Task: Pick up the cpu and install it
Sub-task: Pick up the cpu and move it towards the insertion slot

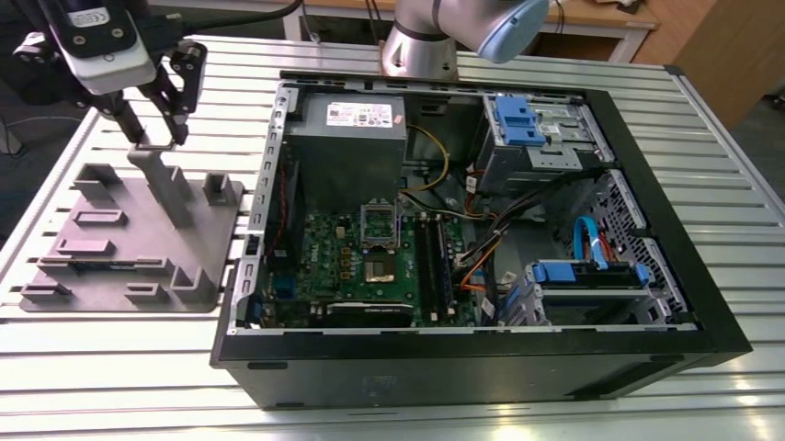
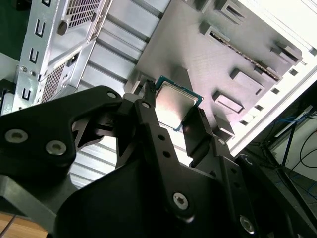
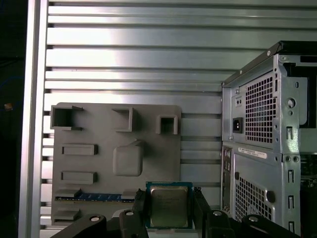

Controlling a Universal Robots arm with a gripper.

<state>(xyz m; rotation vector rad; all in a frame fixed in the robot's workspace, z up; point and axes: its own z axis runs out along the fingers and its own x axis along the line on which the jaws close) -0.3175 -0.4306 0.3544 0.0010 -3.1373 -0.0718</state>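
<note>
- hand [image 1: 156, 140] is clamped on the cpu [image 3: 168, 206], pinching two opposite edges
- both are over the grey holder tray [image 1: 117, 253], right at its tall post [image 1: 165, 188]
- open PC case [image 1: 491, 372] sits beside the tray on the bench [image 1: 123, 367]

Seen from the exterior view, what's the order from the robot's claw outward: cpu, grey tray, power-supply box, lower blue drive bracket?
From the gripper:
1. cpu, held in it.
2. grey tray, just beneath.
3. power-supply box, inside the case.
4. lower blue drive bracket, far toward the exterior view's right.
</note>
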